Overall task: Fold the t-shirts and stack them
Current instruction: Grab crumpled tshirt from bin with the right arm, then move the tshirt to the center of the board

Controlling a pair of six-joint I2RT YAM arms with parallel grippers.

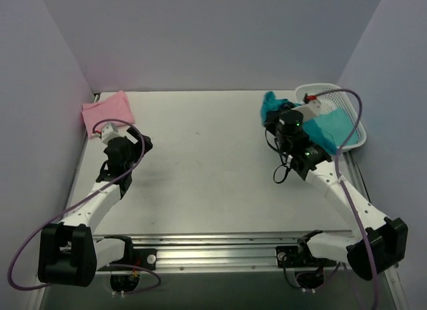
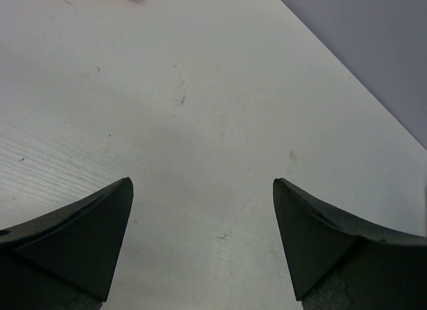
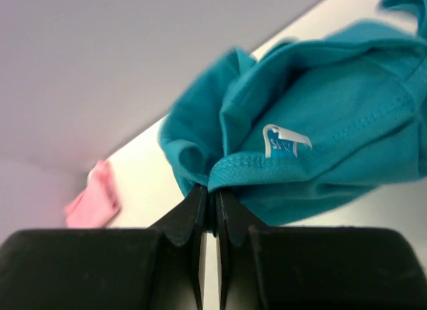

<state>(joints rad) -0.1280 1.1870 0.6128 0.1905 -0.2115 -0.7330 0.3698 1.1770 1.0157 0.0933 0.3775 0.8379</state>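
Step, likely: fetching shirt. Right gripper (image 3: 212,198) pinching hem of crumpled teal cotton t-shirt (image 3: 320,117) by white plastic mesh basket (image 1: 327,87). Left gripper (image 2: 202,213) spread, empty. Next: lay flat on table (image 1: 200,163).

A pale grey-white table (image 1: 213,170) fills the middle of the scene. It is boxed in on three sides by plain lavender-grey panels: a back wall (image 1: 213,37), a left wall (image 1: 33,123) and a right wall (image 1: 397,63), each meeting the tabletop at its edge. Ribbed aluminium rails (image 1: 220,247) run along the near edge. The light is soft and even, casting only faint shadows. Up close in the left wrist view, the tabletop shows fine scratches (image 2: 180,90) and small dark specks.
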